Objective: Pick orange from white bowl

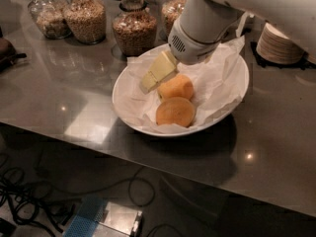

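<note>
Your gripper (pixel 154 76) reaches down over the far left of the white bowl (pixel 120 105), its pale tip above the crumpled paper (pixel 218 84) just left of the orange (pixel 176 87); it is spread wide. The orange sits mid-bowl, touching the darker fruit (pixel 175 112) just nearer. The bowl stands on the grey counter (pixel 69 93), with jars (pixel 134 29) beyond.

Jaws over white bowl (pixel 121 100), open above the orange (pixel 177 88).
</note>
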